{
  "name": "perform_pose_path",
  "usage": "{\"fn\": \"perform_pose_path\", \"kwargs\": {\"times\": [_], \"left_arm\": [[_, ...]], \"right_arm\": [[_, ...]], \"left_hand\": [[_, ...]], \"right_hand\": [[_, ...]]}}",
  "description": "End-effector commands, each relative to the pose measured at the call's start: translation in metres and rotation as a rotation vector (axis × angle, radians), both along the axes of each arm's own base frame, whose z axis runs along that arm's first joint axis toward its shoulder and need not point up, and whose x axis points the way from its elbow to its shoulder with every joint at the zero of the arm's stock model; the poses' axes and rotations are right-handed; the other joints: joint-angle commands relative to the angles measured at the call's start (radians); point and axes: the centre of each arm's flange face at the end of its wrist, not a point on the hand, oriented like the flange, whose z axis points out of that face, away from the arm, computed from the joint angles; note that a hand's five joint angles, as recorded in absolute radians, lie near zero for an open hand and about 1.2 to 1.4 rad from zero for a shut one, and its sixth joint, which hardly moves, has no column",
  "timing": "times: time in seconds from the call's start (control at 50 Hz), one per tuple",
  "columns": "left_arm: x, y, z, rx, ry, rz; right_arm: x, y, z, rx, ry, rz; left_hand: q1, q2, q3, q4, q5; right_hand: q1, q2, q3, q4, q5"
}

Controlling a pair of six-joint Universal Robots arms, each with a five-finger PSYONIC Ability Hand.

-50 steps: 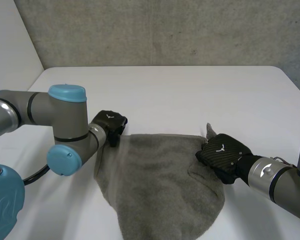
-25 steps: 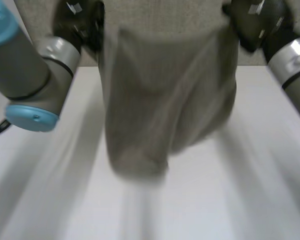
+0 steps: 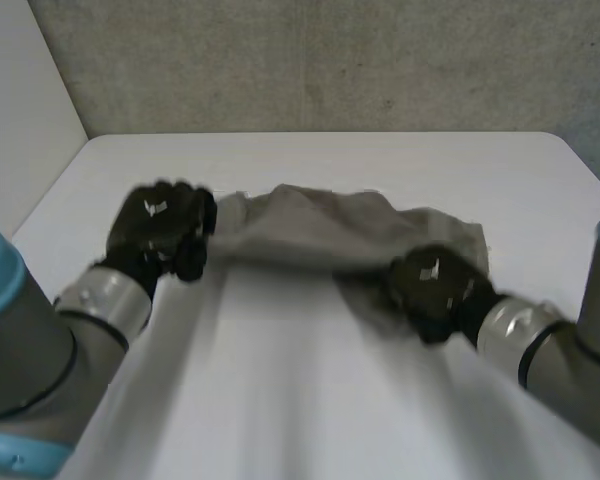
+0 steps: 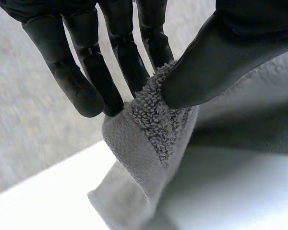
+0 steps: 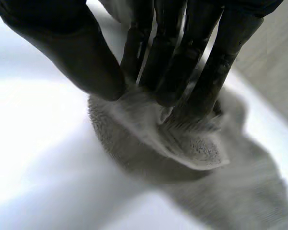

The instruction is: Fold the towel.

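A grey towel [image 3: 330, 232] lies bunched in a band across the far middle of the white table [image 3: 310, 400], stretched between my two hands. My left hand [image 3: 160, 232] is at the towel's left end. In the left wrist view the thumb and fingers of this hand [image 4: 225, 57] pinch a corner of the towel [image 4: 144, 139], which hangs down onto the table. My right hand [image 3: 435, 285] is at the towel's right end, low over the table. There its thumb and fingers [image 5: 101, 72] are closed on a folded corner of the towel [image 5: 192, 143].
A grey wall [image 3: 330, 60] rises behind the table's far edge, and a pale wall [image 3: 20, 110] stands at the left. Bare white tabletop stretches from the hands back toward me.
Both hands lifted the towel off the table by its corners, held it hanging high, then swung it down. It now lies farther back, beyond the hands.
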Motion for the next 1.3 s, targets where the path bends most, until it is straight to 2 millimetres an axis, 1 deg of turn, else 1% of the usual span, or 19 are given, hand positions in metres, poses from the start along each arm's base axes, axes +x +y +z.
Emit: {"fn": "perform_pose_path", "kwargs": {"times": [0.02,0.04,0.06,0.1,0.18,0.22,0.28,0.32,0.46,0.5,0.54,0.6,0.64,0.7,0.8,0.92,1.04,1.08,1.3], "left_arm": [[0.006,0.013,-0.021,0.035,-0.103,-0.008],[0.006,0.013,-0.021,0.035,-0.103,-0.008],[0.007,0.013,-0.022,0.032,-0.12,-0.009],[0.008,0.015,-0.023,0.032,-0.131,-0.01],[0.01,0.014,-0.025,0.035,-0.135,-0.005],[0.01,0.014,-0.024,0.034,-0.135,-0.001],[0.011,0.012,-0.022,0.026,-0.134,0.005],[0.012,0.012,-0.021,0.024,-0.132,0.008],[0.025,0.002,-0.014,0.005,-0.124,0.063],[0.027,0.002,-0.012,0.0,-0.121,0.069],[0.03,0.0,-0.01,-0.004,-0.121,0.078],[0.035,-0.003,-0.009,-0.007,-0.119,0.099],[0.037,-0.005,-0.007,-0.011,-0.117,0.108],[0.041,-0.009,-0.005,-0.015,-0.115,0.127],[0.05,-0.017,-0.005,-0.013,-0.115,0.165],[0.063,-0.023,-0.012,0.013,-0.122,0.21],[0.06,-0.021,-0.014,0.021,-0.119,0.176],[0.06,-0.021,-0.014,0.021,-0.118,0.172],[0.065,-0.026,-0.013,0.018,-0.116,0.189]], "right_arm": [[-0.011,0.022,-0.015,0.091,0.143,0.059],[-0.012,0.021,-0.012,0.084,0.135,0.051],[-0.012,0.021,-0.012,0.084,0.135,0.051],[-0.017,0.016,0.002,0.049,0.087,0.009],[-0.023,0.004,0.012,0.035,-0.003,-0.069],[-0.028,-0.007,0.02,0.039,-0.125,-0.149],[-0.031,-0.011,0.026,0.04,-0.189,-0.19],[-0.036,-0.018,0.036,0.041,-0.292,-0.247],[-0.037,-0.031,0.046,0.011,-0.343,-0.268],[-0.037,-0.035,0.045,0.012,-0.331,-0.267],[-0.033,-0.043,0.031,0.027,-0.259,-0.25],[-0.032,-0.045,0.023,0.025,-0.211,-0.23],[-0.032,-0.049,0.01,0.014,-0.117,-0.208],[-0.032,-0.049,0.0,0.038,-0.066,-0.196],[-0.032,-0.051,-0.014,0.088,-0.063,-0.205],[-0.03,-0.062,-0.01,0.063,-0.156,-0.242],[-0.023,-0.067,-0.005,-0.001,-0.181,-0.212],[-0.018,-0.067,-0.004,-0.057,-0.126,-0.16],[-0.013,-0.06,-0.014,-0.284,0.176,0.032]], "left_hand": [[-0.043,-0.107,-0.152,-0.129,-0.27],[-0.043,-0.107,-0.152,-0.129,-0.27],[-0.043,-0.107,-0.152,-0.129,-0.27],[-0.043,-0.107,-0.152,-0.129,-0.27],[-0.043,-0.107,-0.152,-0.129,-0.27],[-0.043,-0.107,-0.152,-0.129,-0.27],[-0.043,-0.107,-0.152,-0.129,-0.27],[-0.043,-0.107,-0.152,-0.129,-0.27],[-0.043,-0.107,-0.152,-0.129,-0.27],[-0.043,-0.107,-0.152,-0.129,-0.27],[-0.043,-0.107,-0.152,-0.129,-0.27],[-0.043,-0.107,-0.152,-0.129,-0.27],[-0.043,-0.107,-0.152,-0.129,-0.27],[-0.043,-0.107,-0.152,-0.129,-0.27],[-0.043,-0.107,-0.152,-0.129,-0.27],[-0.043,-0.107,-0.152,-0.129,-0.27],[-0.043,-0.107,-0.152,-0.129,-0.27],[-0.043,-0.107,-0.152,-0.129,-0.27],[-0.043,-0.107,-0.152,-0.129,-0.27]], "right_hand": [[-0.514,-0.514,-0.517,-0.523,-0.514],[-0.666,-0.665,-0.668,-0.674,-0.665],[-0.667,-0.667,-0.67,-0.676,-0.667],[-0.764,-0.763,-0.766,-0.772,-0.763],[-0.77,-0.769,-0.772,-0.778,-0.769],[-0.767,-0.766,-0.77,-0.775,-0.766],[-0.764,-0.763,-0.767,-0.772,-0.763],[-0.761,-0.761,-0.764,-0.769,-0.76],[-0.755,-0.755,-0.758,-0.764,-0.755],[-0.755,-0.755,-0.758,-0.764,-0.755],[-0.746,-0.746,-0.749,-0.755,-0.746],[-0.746,-0.746,-0.749,-0.755,-0.746],[-0.738,-0.737,-0.74,-0.746,-0.737],[-0.723,-0.722,-0.726,-0.731,-0.722],[-0.717,-0.716,-0.72,-0.725,-0.716],[-0.726,-0.725,-0.728,-0.734,-0.725],[-0.746,-0.746,-0.749,-0.755,-0.746],[-0.74,-0.74,-0.743,-0.749,-0.74],[-0.726,-0.725,-0.728,-0.734,-0.725]]}}
